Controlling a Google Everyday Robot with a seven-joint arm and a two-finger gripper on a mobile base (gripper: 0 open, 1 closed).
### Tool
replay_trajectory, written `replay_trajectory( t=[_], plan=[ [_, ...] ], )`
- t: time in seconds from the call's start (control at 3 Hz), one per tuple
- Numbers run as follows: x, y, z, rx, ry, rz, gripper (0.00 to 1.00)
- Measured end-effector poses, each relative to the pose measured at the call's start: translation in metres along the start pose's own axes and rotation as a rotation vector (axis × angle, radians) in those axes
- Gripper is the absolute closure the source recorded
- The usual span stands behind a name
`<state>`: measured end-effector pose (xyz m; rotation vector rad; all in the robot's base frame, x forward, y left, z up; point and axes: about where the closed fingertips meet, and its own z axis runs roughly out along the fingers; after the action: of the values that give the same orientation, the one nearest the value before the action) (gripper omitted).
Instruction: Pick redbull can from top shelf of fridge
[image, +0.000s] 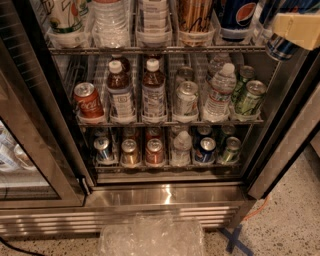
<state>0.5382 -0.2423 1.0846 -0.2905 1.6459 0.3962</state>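
The fridge (165, 196) stands open in front of me, with rows of drinks on chrome wire racks. The top shelf (150, 49) runs along the top of the view and holds drinks in clear lane trays. The redbull can (279, 46), blue and silver, hangs tilted out at the shelf's far right end, and only its lower part shows. My gripper (296, 27), with a pale yellow pad, is at the top right corner, directly in front of the can and overlapping it. It grips the can.
A dark-blue Pepsi can (237, 17) stands just left of the redbull can. Bottles and cans fill the two lower racks, with a red Coke can (89, 102) at the left. The glass door (30, 150) hangs open at the right. A clear plastic bag (150, 237) lies on the floor.
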Motion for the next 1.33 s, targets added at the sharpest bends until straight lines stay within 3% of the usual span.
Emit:
replay_trajectory(
  t=[0.33, 0.67, 1.0, 1.33],
  plan=[
    [-0.001, 0.016, -0.018, -0.098, 0.061, 0.026, 1.00],
    [0.004, 0.031, -0.020, -0.150, 0.085, 0.026, 1.00],
    [0.004, 0.031, -0.020, -0.151, 0.086, 0.026, 1.00],
    [0.030, 0.059, -0.012, -0.245, 0.136, 0.044, 1.00]
  ],
)
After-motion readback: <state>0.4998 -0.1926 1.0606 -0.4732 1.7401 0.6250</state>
